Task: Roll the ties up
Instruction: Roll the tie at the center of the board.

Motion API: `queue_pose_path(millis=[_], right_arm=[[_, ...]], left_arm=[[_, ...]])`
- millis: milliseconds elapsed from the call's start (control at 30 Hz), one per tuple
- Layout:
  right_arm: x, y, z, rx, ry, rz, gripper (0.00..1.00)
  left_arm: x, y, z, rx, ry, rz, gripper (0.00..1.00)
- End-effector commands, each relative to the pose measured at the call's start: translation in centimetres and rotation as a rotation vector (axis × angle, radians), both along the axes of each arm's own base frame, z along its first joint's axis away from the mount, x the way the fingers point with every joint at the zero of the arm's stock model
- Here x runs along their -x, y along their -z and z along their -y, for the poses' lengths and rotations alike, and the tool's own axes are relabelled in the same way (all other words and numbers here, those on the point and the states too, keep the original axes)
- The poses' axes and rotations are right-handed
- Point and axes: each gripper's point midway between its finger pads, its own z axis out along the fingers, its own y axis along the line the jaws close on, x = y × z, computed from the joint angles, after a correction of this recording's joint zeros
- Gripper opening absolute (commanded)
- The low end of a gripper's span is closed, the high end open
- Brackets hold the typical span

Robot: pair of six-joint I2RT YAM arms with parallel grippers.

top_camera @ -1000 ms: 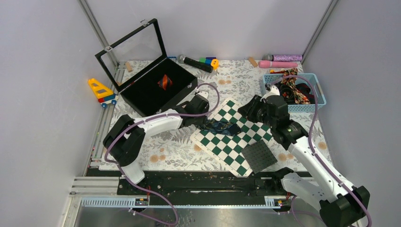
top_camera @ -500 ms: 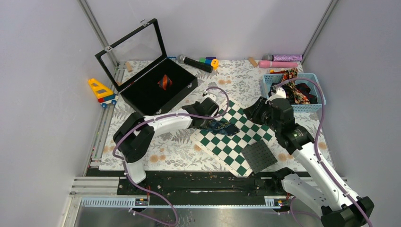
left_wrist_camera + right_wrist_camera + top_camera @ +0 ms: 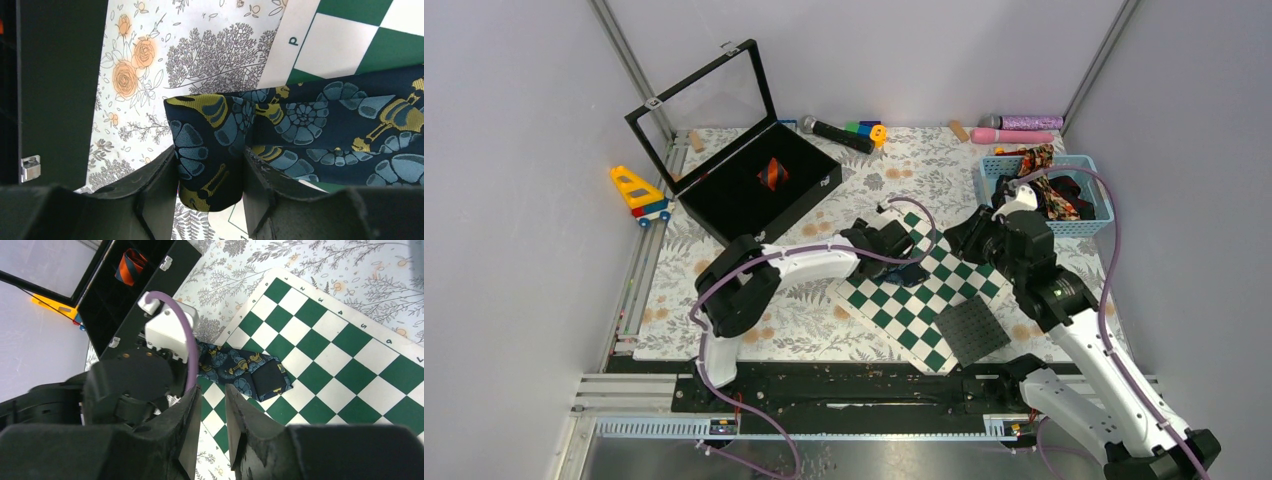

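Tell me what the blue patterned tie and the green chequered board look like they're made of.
The tie: woven fabric, probably silk or polyester, slight sheen, motifs show thread texture. The board: thin flat printed sheet, likely vinyl or card, matte.

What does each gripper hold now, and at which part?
The left gripper clamps the navy floral tie at its rolled end. The right gripper holds nothing.
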Motion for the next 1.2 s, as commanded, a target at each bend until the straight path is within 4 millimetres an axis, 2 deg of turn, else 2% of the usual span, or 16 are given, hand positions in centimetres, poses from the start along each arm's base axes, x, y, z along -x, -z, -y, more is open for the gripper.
queue_pose_path(millis=[0,167,300,567,700,900,1167], right_arm=[[0.0,-4.2,1.2,-0.010,0.045,0.111,0.32],[0.7,-6.4,2.3,0.009,0.067,0.168,0.32],[1.1,-7.2,3.2,0.032,0.088,0.196,0.33],[1.4,-6.8,3.4,0.038,0.093,0.193,0.35],[1.4,-6.4,3.4,0.035,0.093,0.182,0.37],[1.4,-6.1,3.3,0.037,0.092,0.178,0.40],[1.3,-5.9,3.2,0.035,0.088,0.167,0.44]], left_arm=[[-0.6,-0.6,0.1,-0.107,0.012,0.044,0.44],[-0.2,0.0,0.7,-0.168,0.040,0.041,0.42],[0.1,0.3,1.4,-0.216,0.064,0.045,0.42],[1.0,1.2,2.5,-0.266,0.116,0.017,0.43],[1.5,1.3,2.9,-0.260,0.138,-0.010,0.47],[1.9,0.9,3.7,-0.224,0.169,-0.040,0.54],[2.1,0.0,5.3,-0.161,0.203,-0.068,0.56]])
